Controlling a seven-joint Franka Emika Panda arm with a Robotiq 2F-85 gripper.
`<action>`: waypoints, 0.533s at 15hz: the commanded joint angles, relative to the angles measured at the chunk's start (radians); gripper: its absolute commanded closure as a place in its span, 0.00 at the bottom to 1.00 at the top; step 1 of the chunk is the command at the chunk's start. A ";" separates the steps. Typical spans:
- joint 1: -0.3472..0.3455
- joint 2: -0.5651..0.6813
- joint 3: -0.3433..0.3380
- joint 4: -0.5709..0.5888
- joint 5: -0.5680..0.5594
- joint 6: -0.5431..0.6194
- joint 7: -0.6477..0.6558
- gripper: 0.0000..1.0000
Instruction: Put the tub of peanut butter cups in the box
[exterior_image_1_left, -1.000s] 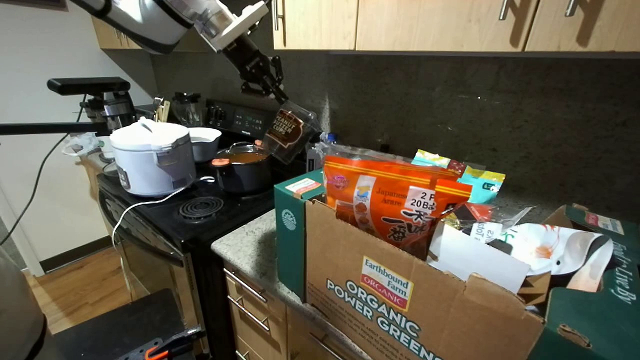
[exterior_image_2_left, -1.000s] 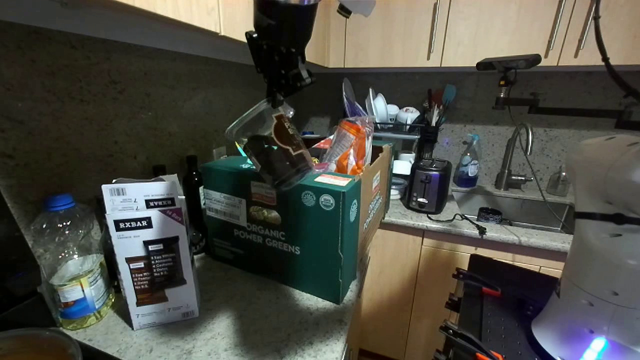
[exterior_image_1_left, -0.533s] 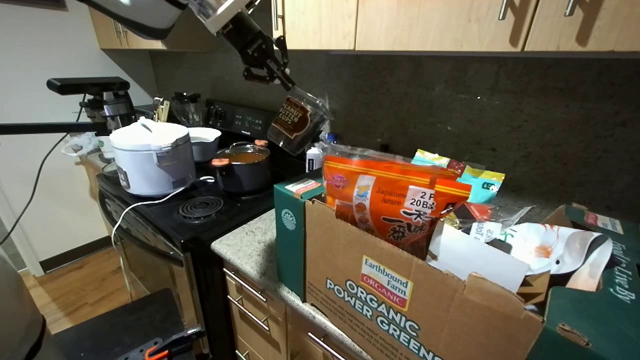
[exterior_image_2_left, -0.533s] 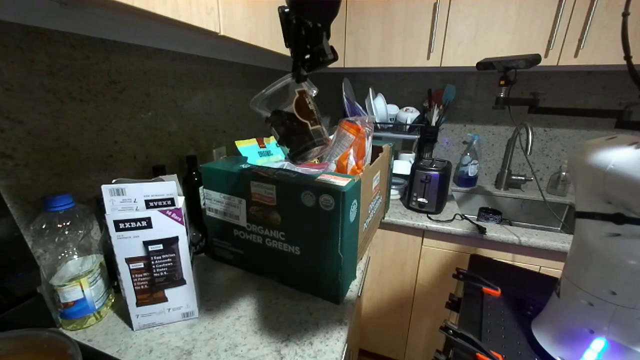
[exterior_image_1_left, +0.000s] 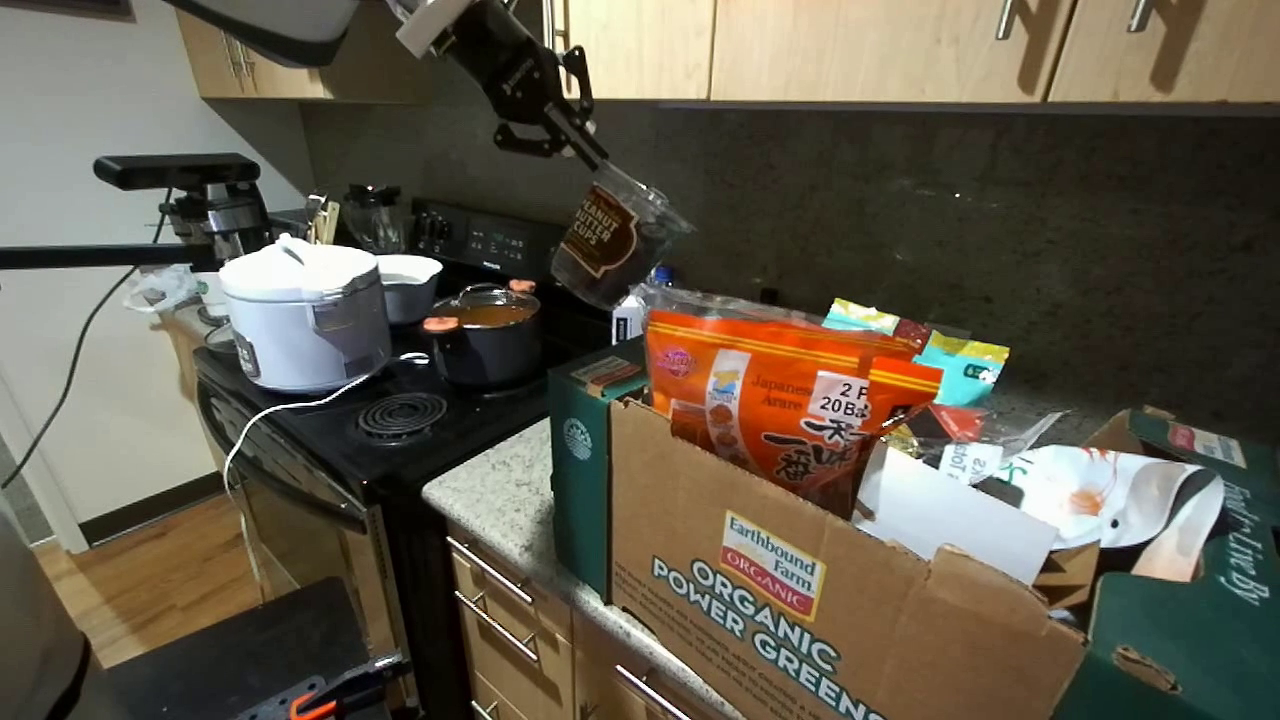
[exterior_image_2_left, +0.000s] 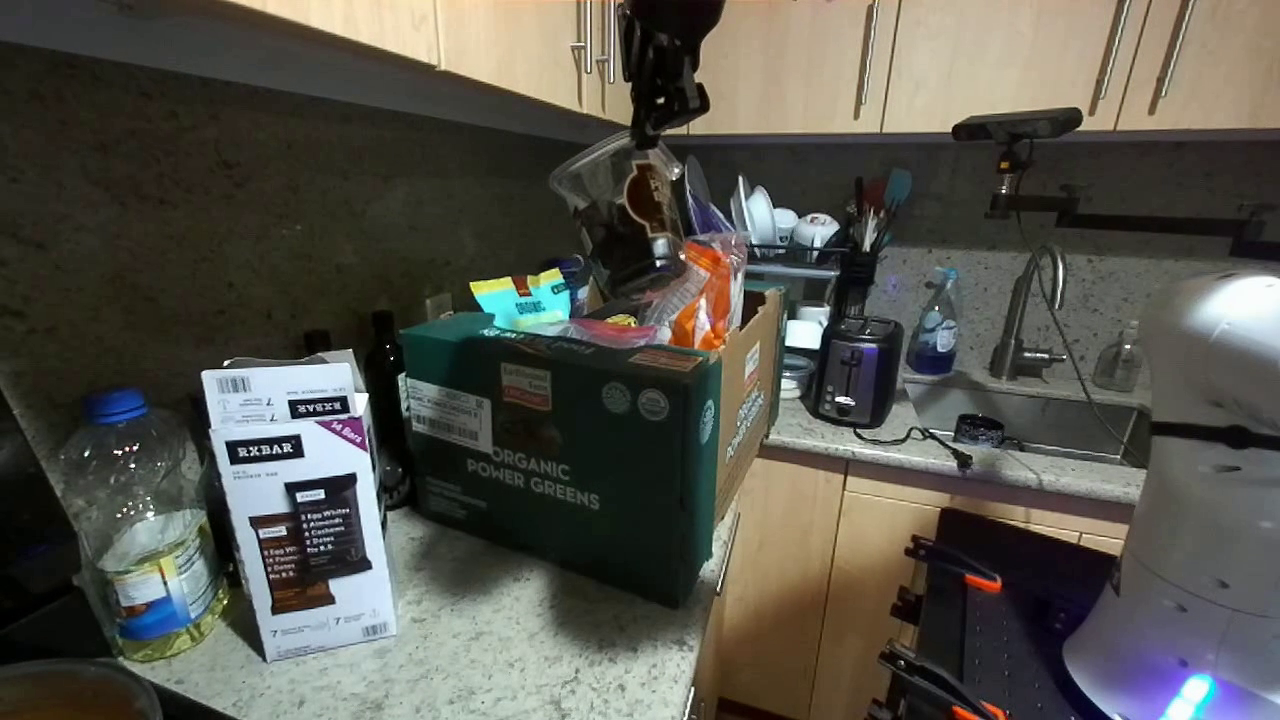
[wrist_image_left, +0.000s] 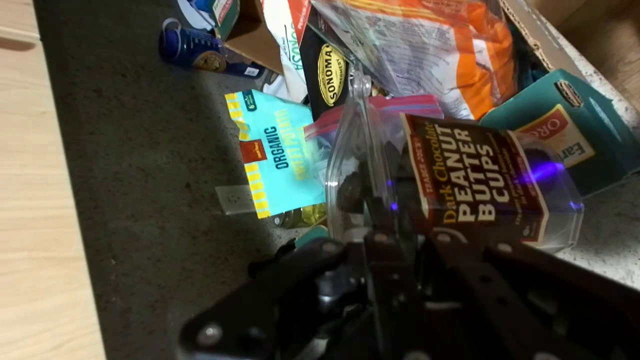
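Nearest in an exterior view stands the large brown-and-green cardboard box (exterior_image_1_left: 880, 585). Beyond, toward eleven o'clock, hangs the small brown-labelled clear-plastic tub (exterior_image_1_left: 612, 236), its rim clenched in the black two-fingered gripper (exterior_image_1_left: 597, 161). It is higher, toward two o'clock, than a second ago, probably enough to go in from above.

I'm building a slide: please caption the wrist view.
Gripper holding a tub of peanut butter cups, with the packed cardboard box beyond.

tub (wrist_image_left: 475, 180): "TRADER JOE'S Dark Chocolate PEANUT BUTTER CUPS"
box (exterior_image_1_left: 880, 590): "Earthbound Farm ORGANIC", "ORGANIC POWER GREENS"
orange bag (exterior_image_1_left: 770, 400): "Japanese Arare"
white carton (exterior_image_2_left: 300, 540): "RXBAR"
teal bag (wrist_image_left: 280, 155): "ORGANIC"
black pack (wrist_image_left: 325, 75): "SONOMA"
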 joint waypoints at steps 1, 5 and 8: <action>0.004 -0.001 0.001 0.000 -0.008 -0.013 0.014 0.89; 0.005 -0.003 0.005 -0.001 -0.011 -0.021 0.021 0.89; 0.005 -0.003 0.005 -0.001 -0.011 -0.022 0.025 0.89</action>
